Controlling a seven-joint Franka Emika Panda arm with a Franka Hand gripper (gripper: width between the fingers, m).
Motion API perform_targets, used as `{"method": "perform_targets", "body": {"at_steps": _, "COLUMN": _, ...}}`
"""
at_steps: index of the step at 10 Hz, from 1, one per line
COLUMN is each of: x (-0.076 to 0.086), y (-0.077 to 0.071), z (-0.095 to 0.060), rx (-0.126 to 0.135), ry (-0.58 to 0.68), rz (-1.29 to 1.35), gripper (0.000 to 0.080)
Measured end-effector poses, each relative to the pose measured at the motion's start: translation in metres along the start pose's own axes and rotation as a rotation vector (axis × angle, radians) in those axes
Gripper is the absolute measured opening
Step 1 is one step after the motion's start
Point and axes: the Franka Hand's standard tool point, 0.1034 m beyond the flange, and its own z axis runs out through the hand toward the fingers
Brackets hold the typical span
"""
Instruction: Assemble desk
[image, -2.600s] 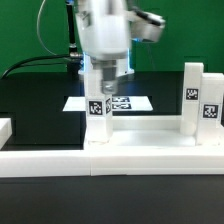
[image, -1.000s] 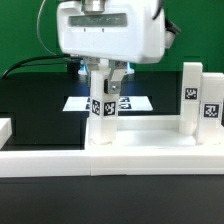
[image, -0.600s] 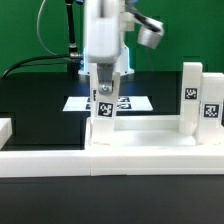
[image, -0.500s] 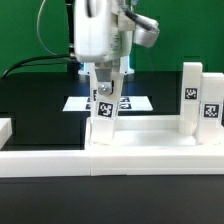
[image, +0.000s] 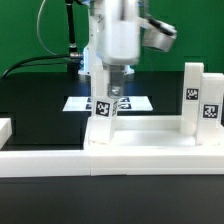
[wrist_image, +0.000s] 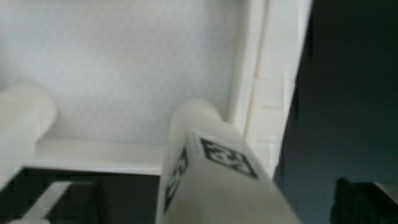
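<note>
The white desk top (image: 150, 138) lies on the black table with its rim up. My gripper (image: 108, 93) is open around a white tagged leg (image: 101, 115) that stands, slightly tilted, in the top's corner on the exterior view's left. Two more tagged legs (image: 192, 96) (image: 212, 112) stand upright at the top's right end. In the wrist view the leg between my fingers with its tag fills the foreground over the white inside of the desk top (wrist_image: 125, 70). The leg's foot sits in the corner.
The marker board (image: 132, 102) lies flat on the table behind the leg between my open fingers. A long white border rail (image: 110, 165) runs along the front. A short white piece (image: 5, 128) sits at the left edge. Black cables hang behind the arm.
The gripper has turned about its upright axis while staying at the leg. The leg now leans slightly, and its position in the corner is unchanged.
</note>
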Motion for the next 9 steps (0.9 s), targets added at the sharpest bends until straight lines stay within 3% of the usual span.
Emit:
{"method": "perform_targets", "body": {"at_steps": 2, "x": -0.004, "y": 0.0, "z": -0.001, "rx": 0.019, "ry": 0.014, "rz": -0.23, "gripper": 0.0647}}
{"method": "perform_targets", "body": {"at_steps": 5, "x": -0.002, "y": 0.002, "z": -0.001, "rx": 0.014, "ry": 0.016, "rz": -0.413, "gripper": 0.0649}}
{"method": "perform_targets", "body": {"at_steps": 6, "x": 0.007, "y": 0.001, "z": -0.002, "rx": 0.003, "ry": 0.033, "rz": -0.669, "gripper": 0.0649}}
{"method": "perform_targets", "body": {"at_steps": 7, "x": 0.013, "y": 0.001, "z": -0.002, "rx": 0.004, "ry": 0.034, "rz": -0.755, "gripper": 0.0649}}
{"method": "perform_targets", "body": {"at_steps": 9, "x": 0.011, "y": 0.001, "z": -0.002, "rx": 0.004, "ry": 0.033, "rz": -0.72, "gripper": 0.0621}}
